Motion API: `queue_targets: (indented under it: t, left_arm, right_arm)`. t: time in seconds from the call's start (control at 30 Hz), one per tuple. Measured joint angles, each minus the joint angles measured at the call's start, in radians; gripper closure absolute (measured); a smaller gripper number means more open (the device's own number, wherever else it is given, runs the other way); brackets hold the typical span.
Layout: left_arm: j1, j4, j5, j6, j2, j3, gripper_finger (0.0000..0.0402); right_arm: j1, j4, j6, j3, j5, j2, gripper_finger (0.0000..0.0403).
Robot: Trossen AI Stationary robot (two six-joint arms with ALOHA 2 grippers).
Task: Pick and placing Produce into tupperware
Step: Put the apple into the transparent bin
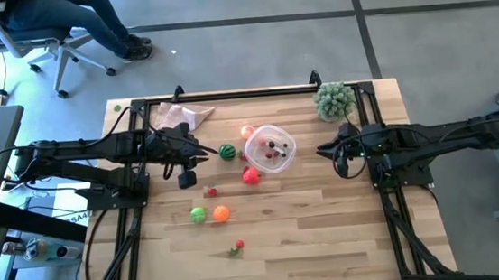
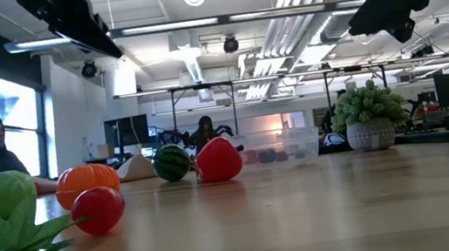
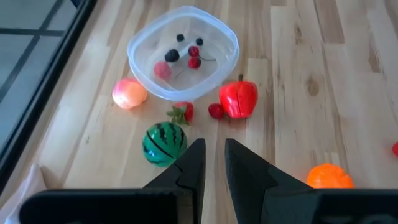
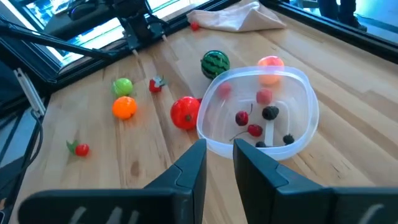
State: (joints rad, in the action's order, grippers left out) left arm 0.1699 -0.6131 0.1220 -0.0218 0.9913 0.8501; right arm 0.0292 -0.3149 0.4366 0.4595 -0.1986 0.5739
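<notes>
We find the small clear plastic tub with a whitish rim at the centre of the high view, resting on the light wooden table. Inside it lie several tiny dark red and black berries and a pinkish piece. Just left of the tub sits the striped green ball; a red pepper-shaped piece sits at its lower left edge, and a pale orange-pink ball at its upper left. Further down left, a green ball and an orange ball lie side by side.

The left gripper hangs above the table, left of the striped ball, its fingers nearly together and grasping nothing. The right gripper hangs right of the tub, fingers slightly parted, empty.

A bushy pale-green potted plant stands upper right; a beige cloth lies upper left.
</notes>
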Motion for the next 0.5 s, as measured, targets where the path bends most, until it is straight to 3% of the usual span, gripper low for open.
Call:
queue_targets:
  t: [0.5]
  left_arm:
    - [0.0, 0.014, 0.003, 0.0, 0.0, 0.0, 0.035]
  right_arm:
    - [-0.001, -0.001, -0.08, 0.0, -0.09, 0.0, 0.0332]
